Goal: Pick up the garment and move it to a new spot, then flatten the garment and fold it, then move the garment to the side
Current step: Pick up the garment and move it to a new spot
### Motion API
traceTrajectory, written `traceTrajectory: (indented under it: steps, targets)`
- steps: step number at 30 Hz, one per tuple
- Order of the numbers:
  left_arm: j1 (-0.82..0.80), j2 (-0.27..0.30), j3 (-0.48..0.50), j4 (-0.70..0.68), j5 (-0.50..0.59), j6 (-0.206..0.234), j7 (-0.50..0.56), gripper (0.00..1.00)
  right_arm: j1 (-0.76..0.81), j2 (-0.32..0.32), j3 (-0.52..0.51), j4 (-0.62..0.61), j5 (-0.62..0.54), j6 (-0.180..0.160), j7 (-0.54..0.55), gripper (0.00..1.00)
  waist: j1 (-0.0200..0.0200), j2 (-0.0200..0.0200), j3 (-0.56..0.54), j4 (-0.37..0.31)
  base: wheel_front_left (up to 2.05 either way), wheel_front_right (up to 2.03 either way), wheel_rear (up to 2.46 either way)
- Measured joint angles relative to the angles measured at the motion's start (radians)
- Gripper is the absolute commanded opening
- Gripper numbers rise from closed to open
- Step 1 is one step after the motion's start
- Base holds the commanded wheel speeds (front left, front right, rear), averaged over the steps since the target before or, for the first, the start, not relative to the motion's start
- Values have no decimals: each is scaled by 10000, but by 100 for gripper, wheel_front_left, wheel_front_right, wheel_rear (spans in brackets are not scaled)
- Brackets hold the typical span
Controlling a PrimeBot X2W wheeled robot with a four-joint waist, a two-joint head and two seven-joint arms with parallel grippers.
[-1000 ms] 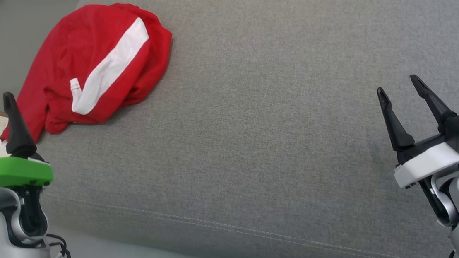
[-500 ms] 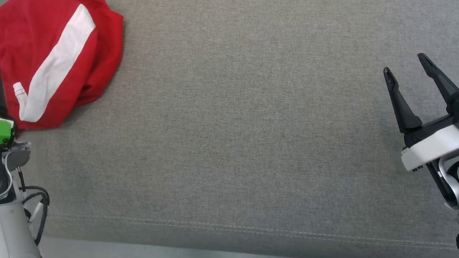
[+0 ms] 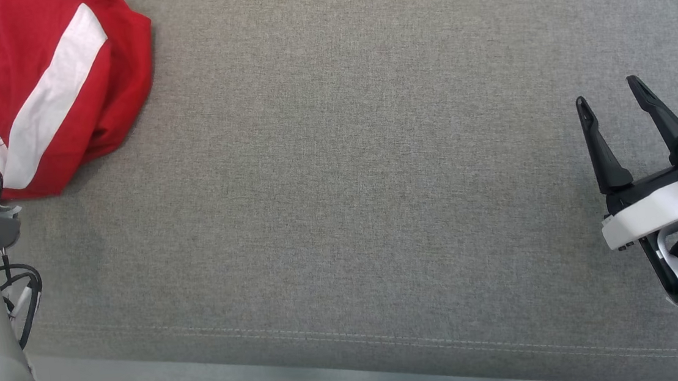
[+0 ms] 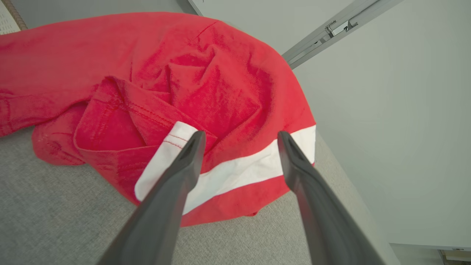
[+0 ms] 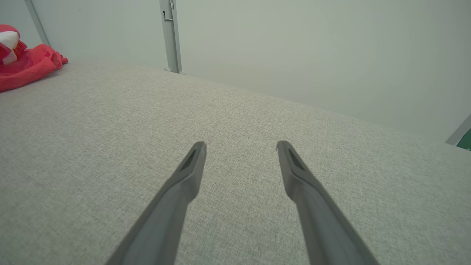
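The red garment (image 3: 59, 74) lies bunched at the far left corner of the grey cushion (image 3: 344, 184), just ahead of the left gripper (image 4: 241, 134), spread and empty; the right gripper (image 3: 605, 90), likewise spread, is well apart

**Open ground:** grey cushion (image 3: 344, 184), one broad unbroken stretch between the two arms, passable from the front seam to the far edge.

**Obstacle, far left corner:** crumpled red garment (image 3: 40, 75) with a white band, heaped on the cushion.

**Left gripper** (image 4: 239, 136): poised at the heap's near edge, fingers spread across the white band.

**Right gripper** (image 3: 607, 91): at the right side, well apart from the garment, fingers spread above bare fabric.

**Rear bound:** pale wall (image 5: 294, 44) with an upright metal post (image 5: 170, 36).
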Motion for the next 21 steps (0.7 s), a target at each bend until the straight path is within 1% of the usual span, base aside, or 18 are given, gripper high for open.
traceTrajectory:
  steps: [5,7,10,12,15,18,21]
  targets:
    - [-48,232,-247,458,84,2,387,100,0,-4,-4,4,2,2,0,100,0,0,9,-4,0,0,0]
    - [-47,453,-554,539,397,-4,433,100,0,-29,-13,-12,4,4,0,100,0,0,44,-1,0,0,0]
    - [-46,723,-865,663,817,-268,430,100,0,-79,-58,-13,6,15,0,100,0,0,114,14,0,0,0]
    - [-36,740,-1091,750,892,-401,472,100,0,-84,-67,-13,6,19,0,100,0,0,127,25,0,0,0]
    - [-32,817,-1455,890,1298,-594,520,100,1,-138,-123,-15,23,21,0,100,0,0,174,51,0,0,0]
    - [-32,803,-1586,1005,1248,-732,652,100,2,-153,-157,-15,40,23,0,100,0,0,185,79,0,0,0]
    - [-32,792,-1806,1087,1252,-773,721,100,2,-155,-167,-15,86,23,0,100,0,0,187,116,0,0,0]
